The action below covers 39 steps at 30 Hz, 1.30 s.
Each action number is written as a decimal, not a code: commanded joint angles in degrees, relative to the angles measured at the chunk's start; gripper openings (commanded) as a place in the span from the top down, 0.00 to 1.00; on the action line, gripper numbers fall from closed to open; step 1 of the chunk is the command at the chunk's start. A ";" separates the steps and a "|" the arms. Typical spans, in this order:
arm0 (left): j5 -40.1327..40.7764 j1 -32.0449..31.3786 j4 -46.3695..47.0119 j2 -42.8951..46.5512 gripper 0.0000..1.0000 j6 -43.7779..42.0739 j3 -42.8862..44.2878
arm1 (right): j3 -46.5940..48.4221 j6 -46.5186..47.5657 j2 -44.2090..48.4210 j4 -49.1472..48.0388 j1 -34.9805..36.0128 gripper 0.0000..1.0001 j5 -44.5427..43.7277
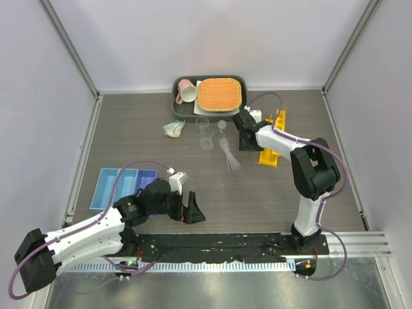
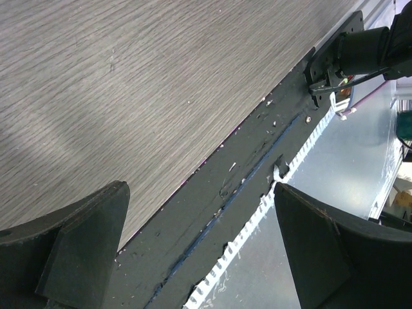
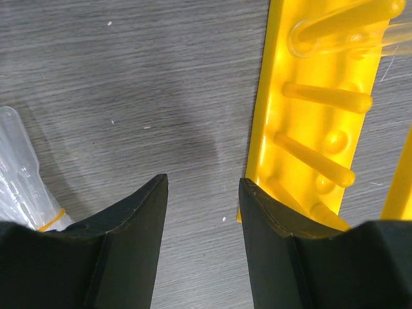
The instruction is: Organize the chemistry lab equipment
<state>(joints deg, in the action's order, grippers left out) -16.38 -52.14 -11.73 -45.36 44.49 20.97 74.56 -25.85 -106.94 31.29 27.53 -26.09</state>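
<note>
The right gripper [image 3: 203, 187] hangs low over bare tabletop [image 3: 129, 77], jaws partway apart, nothing between them. Just to one side stands the yellow rack [image 3: 309, 129], a glass tube [image 3: 335, 32] showing at its far end. On the other side lie the pipettes [image 3: 19, 174]. Looks like racking is the step in hand, so the next move calls for a swing to the loose pieces and a gentle pinch. The overhead view adds what the wrist misses: beakers [image 1: 206, 132], the blue tray [image 1: 122, 187], and the left gripper [image 1: 191, 211], jaws wide and empty, by the near edge.
</note>
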 commanded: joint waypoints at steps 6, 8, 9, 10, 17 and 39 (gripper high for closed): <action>1.44 -1.03 -0.49 0.36 0.00 -1.16 1.79 | -0.29 -0.08 -1.34 -3.78 -2.12 0.46 -1.69; 1.44 -1.12 -0.58 0.36 0.00 -1.16 1.79 | -0.91 -0.08 -1.78 -4.22 -2.74 0.46 -1.43; 1.61 -1.03 -0.67 0.36 0.00 -1.16 1.88 | -1.17 -0.08 -1.87 -4.65 -3.18 0.46 -1.34; 1.62 -1.03 -0.67 0.28 0.00 -1.25 1.88 | -1.35 0.01 -2.05 -4.83 -3.44 0.46 -1.34; 1.70 -1.12 -0.84 0.10 0.00 -1.34 2.14 | -3.02 0.09 -3.72 -5.97 -5.82 0.46 -0.37; 3.81 -3.67 -2.25 1.42 0.00 -1.51 2.06 | -5.31 -0.17 -3.19 -6.50 -16.01 0.46 -1.24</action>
<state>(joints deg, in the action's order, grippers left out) -13.87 -55.07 -13.65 -45.06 44.27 20.97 70.78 -25.69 -110.17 21.91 13.17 -25.91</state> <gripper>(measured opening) 0.996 0.537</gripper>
